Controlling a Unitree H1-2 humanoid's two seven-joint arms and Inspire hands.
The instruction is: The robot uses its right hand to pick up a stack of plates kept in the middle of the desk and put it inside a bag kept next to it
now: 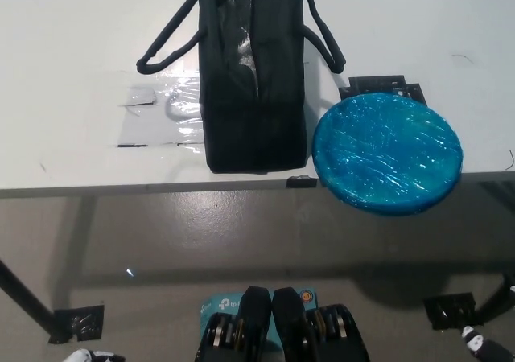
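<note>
White desk (72,48) fills the upper half of the head view, with its front edge running across the middle of the picture and a grey floor below it. Near the middle of that front edge stands a black bag (256,80), upright, its mouth open toward the camera and its two loop handles (170,40) falling to either side; something shiny shows inside, though what it is cannot be told. Just to the left of the bag, clear tape (161,113) glints on the desk surface. To the right of the bag, close beside it but apart, lies the stack of plates (388,153), blue and wrapped in glossy film, and it sits on the front edge so that part of its rim overhangs the floor. A dark mount (385,87) shows behind it. The white left hand (92,356) is only a sliver at the bottom left corner, well below the desk, and whether its fingers are wide or closed cannot be told. The black right hand is barely to be seen; only a small white and black tip appears at the lower right corner. Judging from this, the task has not begun: the plates are untouched and outside the bag, so reaching, grasping, lifting and lowering into the open bag all remain.
</note>
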